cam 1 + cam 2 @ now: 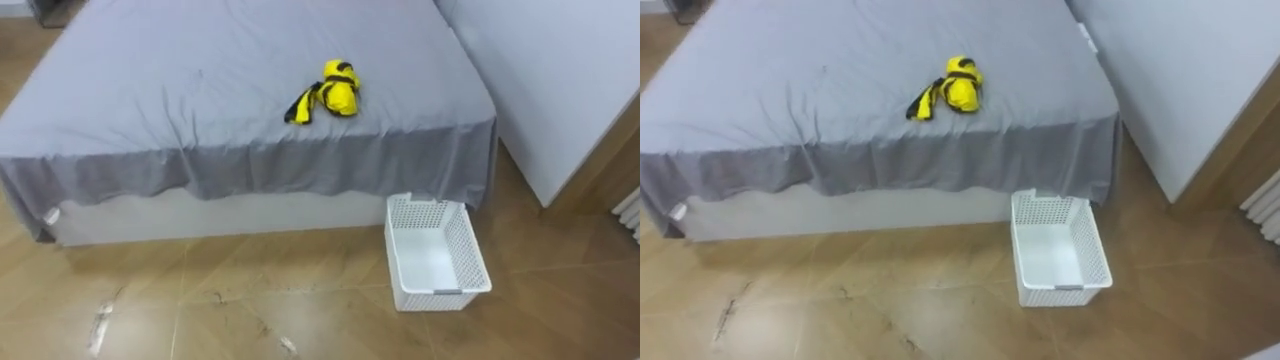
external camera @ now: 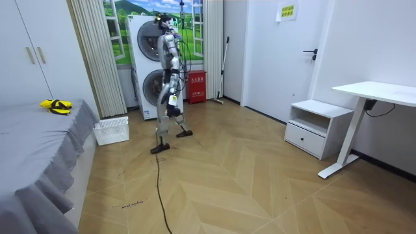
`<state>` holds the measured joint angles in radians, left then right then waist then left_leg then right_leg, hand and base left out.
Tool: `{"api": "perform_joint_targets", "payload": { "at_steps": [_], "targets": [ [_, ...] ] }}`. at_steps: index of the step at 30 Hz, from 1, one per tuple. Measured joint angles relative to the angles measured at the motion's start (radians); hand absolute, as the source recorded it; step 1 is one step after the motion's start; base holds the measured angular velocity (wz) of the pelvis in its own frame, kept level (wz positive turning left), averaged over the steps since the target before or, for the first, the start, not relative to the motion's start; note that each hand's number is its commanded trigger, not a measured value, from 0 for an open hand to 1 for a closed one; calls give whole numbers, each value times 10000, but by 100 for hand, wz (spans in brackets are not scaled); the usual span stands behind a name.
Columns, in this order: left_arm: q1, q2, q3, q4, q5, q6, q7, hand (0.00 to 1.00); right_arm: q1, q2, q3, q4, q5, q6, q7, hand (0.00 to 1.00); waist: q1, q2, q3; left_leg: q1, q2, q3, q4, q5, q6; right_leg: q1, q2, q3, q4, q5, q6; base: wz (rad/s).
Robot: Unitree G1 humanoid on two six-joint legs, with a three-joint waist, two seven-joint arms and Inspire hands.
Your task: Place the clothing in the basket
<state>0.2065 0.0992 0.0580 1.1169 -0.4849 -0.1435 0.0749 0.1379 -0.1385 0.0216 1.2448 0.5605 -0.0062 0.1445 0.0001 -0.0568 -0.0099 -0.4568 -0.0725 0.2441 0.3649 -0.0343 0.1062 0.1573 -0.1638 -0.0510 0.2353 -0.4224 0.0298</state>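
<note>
Left eye view shows a wide bed [image 1: 150, 90] under a grey sheet, which takes the left and far part of the scene. The clothes [image 1: 333, 90], a yellow and black bundle, lie on the sheet right of the middle, close to the near edge of the bed. Further right, the white basket [image 1: 470, 255] stands on the wooden floor [image 1: 250, 300], just beside the hanging sheet at the right corner of the bed, and its white bottom shows.

From the room view, the bed is at the left with the clothes on it, and the basket stands at its foot. The robot stands upright on the floor to the right of the basket, before two stacked washing machines [image 2: 146, 52]. Its left hand [image 2: 173, 100] hangs by the hip. I cannot tell how far this hand is open, nor the right hand. At the far right stand a white cabinet [image 2: 312, 127] and a white desk [image 2: 383, 92].
</note>
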Motion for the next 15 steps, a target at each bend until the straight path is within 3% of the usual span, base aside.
{"api": "perform_joint_targets", "payload": {
  "at_steps": [1,2,3,4,5,6,7,8,9,10,11,12,13,14,15],
  "targets": [
    [-104,12,-51,17,11,-15,-42,0,-4,1,-169,-42,-67,-13,-1,0,7,9,91,-21,-220,-13,553,-508,172,-148,-211,65,472,12,151,15],
    [-73,53,-103,84,76,-21,-48,0,3,62,-225,-140,-116,-64,8,0,172,-45,118,313,-298,131,882,-1053,265,-217,-346,-28,1210,257,552,-8],
    [-23,63,-166,98,116,-20,-47,0,15,85,-222,-249,-164,-102,-2,0,257,-97,153,542,-307,199,987,-1270,309,-275,-406,-91,1711,504,614,-32],
    [18,63,-363,108,164,-20,-46,0,-1,124,-208,-496,-157,-260,-1,0,353,-90,185,1092,-340,297,984,-1510,412,-490,-480,-89,2915,1325,597,-9],
    [7,64,-589,134,199,-20,-36,0,25,146,-203,-741,-157,-420,2,0,311,42,147,1880,-413,246,474,-1673,447,-853,-480,-109,4311,2608,517,4],
    [-12,67,-700,119,300,-21,-24,0,57,147,-195,-910,-170,-488,3,0,303,101,138,2328,-437,122,58,-1815,432,-1141,-465,-119,5081,3138,446,10],
    [-135,77,-697,30,788,-46,-2,0,-27,192,-213,-1298,-156,-561,17,0,321,110,204,3008,-478,-20,-461,-2036,351,-1955,-452,-148,6494,3016,296,0],
    [-282,49,-715,35,1175,-59,13,0,-99,166,-115,-1675,-153,-574,105,0,370,132,242,3551,-447,-128,-835,-2109,311,-2882,-293,-367,7390,2212,8,-3],
    [-349,30,-707,36,1381,-74,15,0,-108,167,-84,-1916,-175,-572,118,0,383,191,263,3807,-373,-201,-1026,-2143,277,-3336,-155,-485,7532,1824,-163,8],
    [-471,4,-745,4,1703,-78,14,0,-231,183,-4,-2383,-171,-569,110,0,382,336,316,4256,-157,-344,-1315,-2210,205,-4255,303,-737,7301,1251,-343,18],
    [-596,21,-971,24,1719,-73,8,0,-274,211,139,-2777,-149,-600,107,0,314,487,387,4656,47,-551,-1544,-2279,99,-4987,718,-1032,6318,1026,-362,26],
    [-643,39,-1123,12,1724,-72,5,0,-293,230,224,-2886,-164,-653,113,0,253,499,386,4852,137,-611,-1661,-2303,66,-5245,916,-1108,5540,1028,-357,44],
    [-686,55,-1361,-66,1734,-65,-11,0,-286,288,327,-3065,-180,-676,93,0,182,528,370,5268,300,-782,-1884,-2383,-72,-5500,1214,-1292,3660,1305,-477,62],
    [-686,0,-1446,-153,1742,-55,-71,0,-235,346,331,-3327,-168,-675,73,0,133,535,368,5660,383,-884,-2050,-2497,-230,-5607,1369,-1499,1935,2367,-681,72],
    [-674,-21,-1548,-161,1744,-34,-87,0,-211,351,334,-3430,-152,-681,37,0,55,586,337,5836,462,-968,-2032,-2560,-333,-5556,1440,-1576,1481,3026,-766,71]
  ]
}}
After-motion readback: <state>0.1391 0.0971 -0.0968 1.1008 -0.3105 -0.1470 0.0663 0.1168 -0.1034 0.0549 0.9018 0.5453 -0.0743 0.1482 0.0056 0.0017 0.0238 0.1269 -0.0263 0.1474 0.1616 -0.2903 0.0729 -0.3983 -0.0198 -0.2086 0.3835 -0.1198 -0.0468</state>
